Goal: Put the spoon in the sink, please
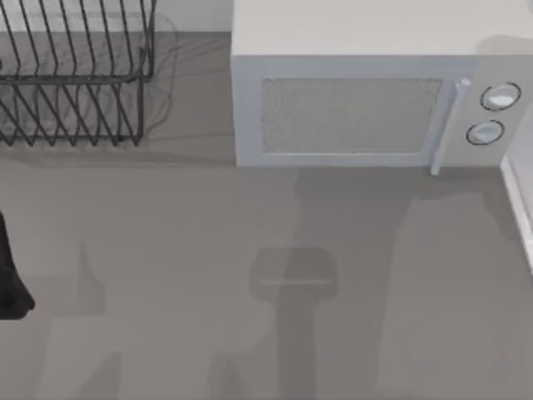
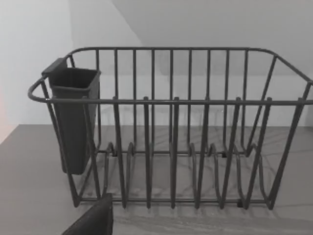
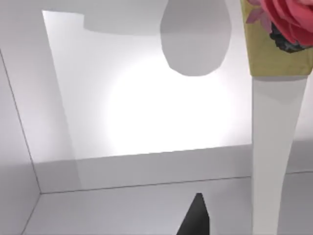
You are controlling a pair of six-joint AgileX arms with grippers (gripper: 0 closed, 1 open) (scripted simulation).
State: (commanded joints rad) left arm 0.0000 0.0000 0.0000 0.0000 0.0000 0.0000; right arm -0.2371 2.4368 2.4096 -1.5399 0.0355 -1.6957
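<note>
Our left arm point(image 1: 12, 279) sits at the bench's point(image 1: 166, 275) left edge, facing the wire dish rack point(image 2: 171, 127). We cannot tell either claw's state. A white-handled object point(image 3: 271, 147), possibly the spoon, hangs over the white sink point(image 3: 146, 127).

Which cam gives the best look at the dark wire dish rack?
Left wrist view: the dark wire dish rack shows whole, facing the camera, with its dark utensil cup. The top view catches its corner at the table's upper left.

The picture's upper-left edge cut off the dish rack point(image 1: 75, 75); its left edge cut my left arm point(image 1: 10, 283).
</note>
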